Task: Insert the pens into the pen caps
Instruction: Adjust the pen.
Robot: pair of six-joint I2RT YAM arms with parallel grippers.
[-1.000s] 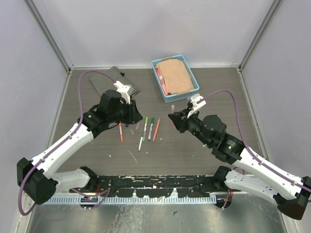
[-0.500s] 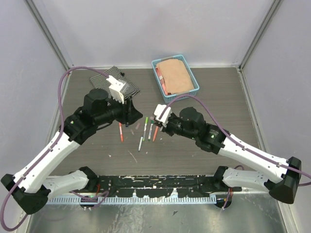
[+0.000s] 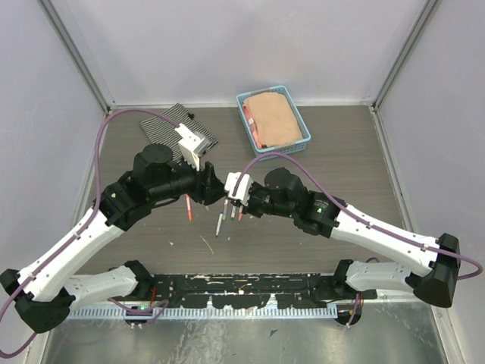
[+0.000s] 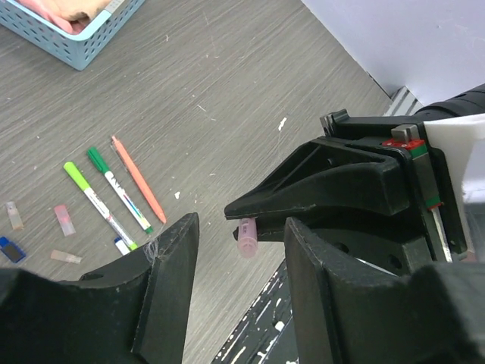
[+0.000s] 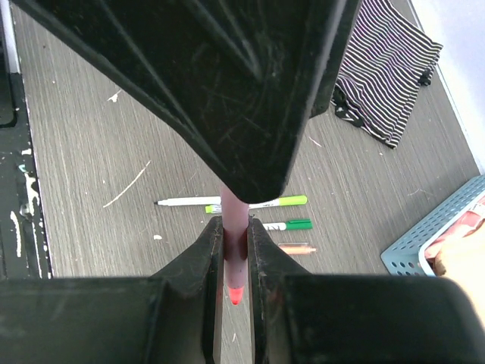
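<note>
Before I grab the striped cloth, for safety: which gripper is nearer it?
Left. The left gripper hangs just near-side of the striped cloth; the right gripper is farther right.

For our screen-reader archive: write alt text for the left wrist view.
The left hand, open, frames the right hand, which pinches a pink pen above the grey table. Beyond lie a light-green pen, a dark-green pen, an orange pen and loose caps, with a blue basket at top left.
</note>
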